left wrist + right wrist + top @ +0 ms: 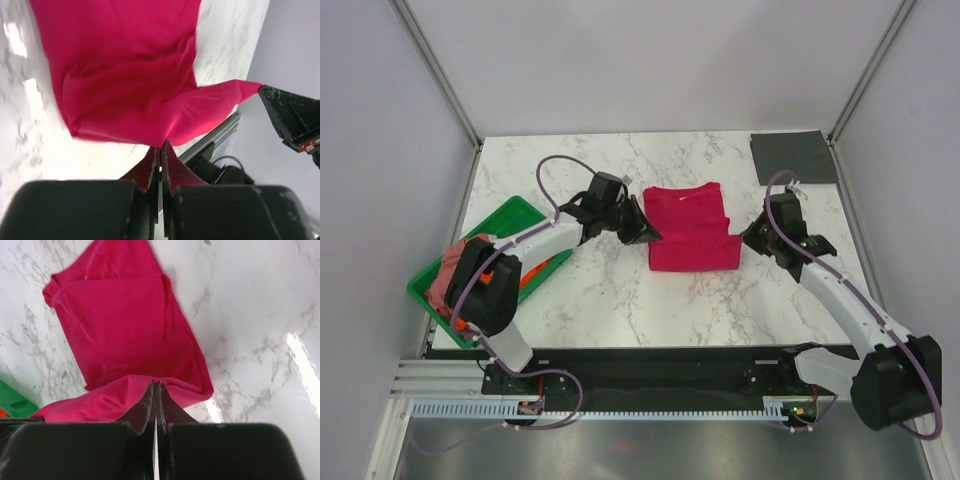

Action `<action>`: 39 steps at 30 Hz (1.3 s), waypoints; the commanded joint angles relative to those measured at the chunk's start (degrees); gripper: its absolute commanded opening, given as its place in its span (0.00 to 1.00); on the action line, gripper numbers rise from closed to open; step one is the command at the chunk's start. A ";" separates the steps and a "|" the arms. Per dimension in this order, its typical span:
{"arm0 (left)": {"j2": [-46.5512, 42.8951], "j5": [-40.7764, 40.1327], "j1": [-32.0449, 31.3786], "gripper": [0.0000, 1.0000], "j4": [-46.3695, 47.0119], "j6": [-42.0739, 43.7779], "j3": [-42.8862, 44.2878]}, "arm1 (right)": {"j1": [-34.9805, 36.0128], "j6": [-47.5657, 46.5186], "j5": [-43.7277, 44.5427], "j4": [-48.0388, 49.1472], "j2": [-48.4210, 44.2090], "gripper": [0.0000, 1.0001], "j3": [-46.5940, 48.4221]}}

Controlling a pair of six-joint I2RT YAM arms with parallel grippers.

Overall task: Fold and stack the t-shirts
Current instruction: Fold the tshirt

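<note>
The crimson-red t-shirt (pixel 690 225) lies partly folded in the middle of the table. My left gripper (pixel 646 233) is shut on its near left corner, and in the left wrist view (pixel 161 146) the jaws pinch the cloth edge (pixel 130 80). My right gripper (pixel 752 238) is shut on its near right corner, as the right wrist view (pixel 155 385) shows on the red cloth (pixel 125 325). The held edge is raised a little above the rest. A dark grey t-shirt (pixel 793 157) lies folded flat at the back right. A dusty pink t-shirt (pixel 445 277) and an orange one (pixel 533 273) lie in the tray.
The green plastic tray (pixel 505 217) stands at the table's left edge, partly under my left arm; its corner shows in the right wrist view (pixel 12 401). White walls close the table's back and sides. The black base rail runs along the near edge.
</note>
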 commanded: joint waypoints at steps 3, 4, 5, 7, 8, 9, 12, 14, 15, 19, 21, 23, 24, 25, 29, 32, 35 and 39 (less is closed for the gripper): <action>8.08 5.52 5.89 0.02 -1.63 5.94 14.84 | -0.20 -4.19 3.78 7.17 11.44 0.00 14.07; 9.59 6.31 6.69 0.02 -1.98 5.94 16.62 | -0.54 -4.46 3.96 7.35 15.02 0.00 17.65; 11.44 8.23 7.57 0.02 -1.98 5.68 18.38 | -0.98 -4.89 3.87 7.70 16.80 0.00 19.34; 16.17 9.21 9.33 0.02 -1.89 5.85 23.74 | -1.78 -5.34 3.52 9.02 22.14 0.00 24.07; 17.59 9.65 9.77 0.02 -1.89 5.59 25.33 | -1.95 -5.77 3.00 9.54 24.09 0.00 25.58; 19.09 10.00 10.55 0.02 -1.81 5.50 28.65 | -2.48 -5.95 2.03 10.07 27.94 0.00 27.25; 26.55 12.55 11.61 0.02 -1.81 5.77 36.12 | -3.01 -6.39 0.02 12.34 34.98 0.00 32.18; 31.37 13.26 12.05 0.02 -1.89 5.85 39.13 | -3.18 -6.83 -0.52 13.41 38.42 0.00 34.99; 32.71 13.35 12.67 0.02 -1.81 5.59 41.58 | -3.27 -7.35 -0.61 14.46 41.74 0.00 35.87; 39.04 12.91 13.46 0.02 -1.81 6.29 48.36 | -4.33 -8.41 -3.32 18.94 49.41 0.00 40.70; 41.93 12.12 14.07 0.02 -1.72 6.56 51.16 | -4.68 -9.03 -5.00 19.39 53.96 0.00 43.08; 43.44 11.85 14.34 0.02 -1.72 6.47 53.45 | -5.38 -9.38 -6.23 19.30 56.18 0.00 46.07; 44.93 12.03 14.60 0.02 -1.72 6.64 54.25 | -5.56 -9.47 -6.50 19.65 57.50 0.00 46.60; 45.46 12.03 14.78 0.02 -1.72 7.17 54.95 | -5.64 -9.56 -6.67 19.74 57.95 0.00 47.39; 47.22 10.63 15.75 0.02 -1.81 6.73 56.19 | -6.35 -9.82 -6.41 19.65 59.44 0.00 48.97; 47.84 9.14 16.62 0.06 -1.72 7.00 56.89 | -6.70 -10.34 -6.76 19.74 60.85 0.10 51.08; 47.05 7.64 18.12 0.39 -1.81 6.82 57.77 | -8.01 -14.20 -14.03 19.48 62.78 0.27 55.82; 45.82 10.53 20.31 0.49 -1.72 8.83 60.67 | -9.60 -21.05 -24.15 14.14 62.79 0.49 59.52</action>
